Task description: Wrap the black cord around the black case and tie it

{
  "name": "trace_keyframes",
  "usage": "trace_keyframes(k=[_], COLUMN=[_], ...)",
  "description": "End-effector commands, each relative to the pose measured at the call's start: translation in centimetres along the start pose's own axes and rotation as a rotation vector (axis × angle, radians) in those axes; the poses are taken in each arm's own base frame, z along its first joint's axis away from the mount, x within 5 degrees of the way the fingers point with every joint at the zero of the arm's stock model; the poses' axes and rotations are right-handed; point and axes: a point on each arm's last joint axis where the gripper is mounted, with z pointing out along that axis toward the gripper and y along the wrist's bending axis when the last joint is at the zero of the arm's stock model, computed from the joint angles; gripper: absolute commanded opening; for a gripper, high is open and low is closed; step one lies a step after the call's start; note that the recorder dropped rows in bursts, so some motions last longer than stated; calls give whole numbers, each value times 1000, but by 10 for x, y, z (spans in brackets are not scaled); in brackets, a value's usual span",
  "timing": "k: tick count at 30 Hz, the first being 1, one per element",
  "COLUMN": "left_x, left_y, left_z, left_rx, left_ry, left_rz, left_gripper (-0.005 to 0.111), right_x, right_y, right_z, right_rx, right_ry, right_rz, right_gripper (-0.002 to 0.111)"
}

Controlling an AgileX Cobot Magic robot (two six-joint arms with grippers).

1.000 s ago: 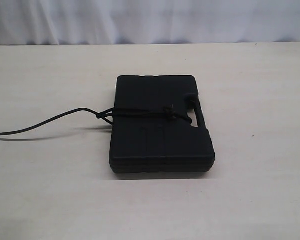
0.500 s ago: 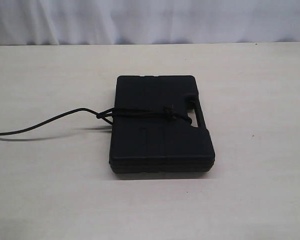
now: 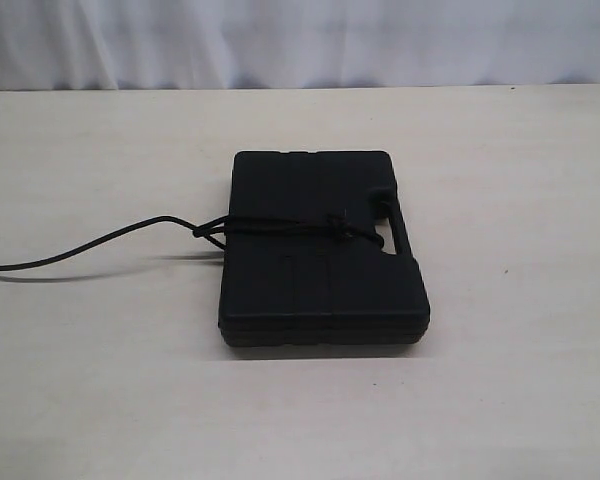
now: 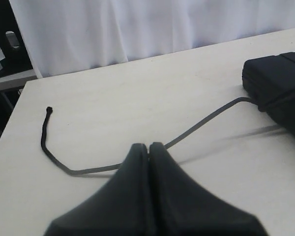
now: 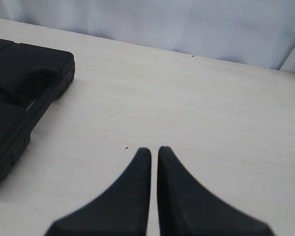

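Observation:
The black case (image 3: 325, 285) lies flat mid-table, its cut-out handle (image 3: 392, 225) on the right edge. The black cord (image 3: 280, 224) crosses its lid in a band, with a knot (image 3: 337, 224) near the handle. The rest of the cord trails left off the case and out of the exterior view. In the left wrist view the cord (image 4: 206, 120) passes behind my left gripper (image 4: 149, 146), which is shut with nothing seen between its tips, and ends at a frayed tip (image 4: 48, 110). My right gripper (image 5: 154, 150) is shut and empty, apart from the case (image 5: 19, 83). Neither gripper shows in the exterior view.
The pale wooden table (image 3: 500, 380) ends at a white curtain (image 3: 300, 40) along the back. Its left corner and edge (image 4: 19, 98) lie close to the cord's free end, with dark equipment (image 4: 2, 44) beyond.

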Motion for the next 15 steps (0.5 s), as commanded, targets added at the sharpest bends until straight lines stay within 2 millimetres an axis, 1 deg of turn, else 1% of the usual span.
trace_keyframes(k=[1,6,12,15], left_x=[0,0,0,0], left_y=[0,0,0,0], left_z=[0,0,0,0], left_rx=[-1,-1,-3,-4], left_ry=[-12,-12,-11,-11], left_rz=[-31,-31,-24,-22], left_gripper=[0,0,0,0], right_x=[0,-2,-2,-1], right_y=[0,4,4,2], right_z=[0,-1,-1,-1], right_rx=[-2,-40,-39,-27], right_ry=[-4,-20,-21,-18], right_rz=[2,74,72,39], right_gripper=[4,4,4,4])
